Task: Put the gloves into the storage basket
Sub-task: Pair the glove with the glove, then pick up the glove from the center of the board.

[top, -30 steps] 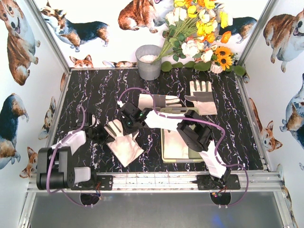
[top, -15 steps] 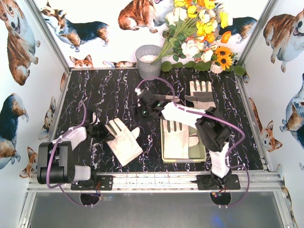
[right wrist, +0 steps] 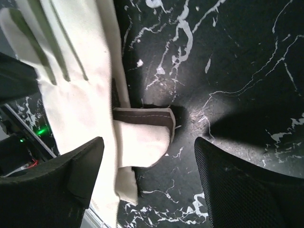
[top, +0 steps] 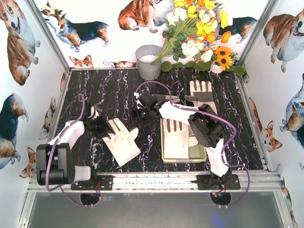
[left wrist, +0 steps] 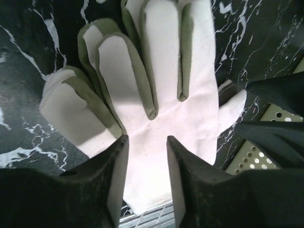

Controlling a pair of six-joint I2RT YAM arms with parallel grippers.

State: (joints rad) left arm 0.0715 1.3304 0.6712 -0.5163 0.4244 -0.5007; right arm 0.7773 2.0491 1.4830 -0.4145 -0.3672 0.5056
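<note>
One cream glove (top: 176, 137) lies inside the pale green storage basket (top: 197, 151). A second glove (top: 122, 142) lies flat on the black marble table, left of the basket. My left gripper (top: 105, 129) sits at its back-left edge. In the left wrist view this glove (left wrist: 161, 95) shows beyond my left gripper (left wrist: 146, 138), whose jaws stand slightly apart with nothing pinched. My right gripper (top: 142, 105) is behind the basket, open wide over the banded cuff of a third glove (right wrist: 142, 130); this glove (top: 164, 99) is partly under the arm. Another glove (top: 202, 97) lies back right.
A grey metal bucket (top: 148, 61) and a bunch of flowers (top: 199, 38) stand along the back wall. The basket's perforated corner (left wrist: 259, 161) shows at the right of the left wrist view. Walls close in the table on both sides.
My right gripper moved off the glove left of the basket. The right gripper opened and moved back-right. My left gripper's jaws opened a little.
</note>
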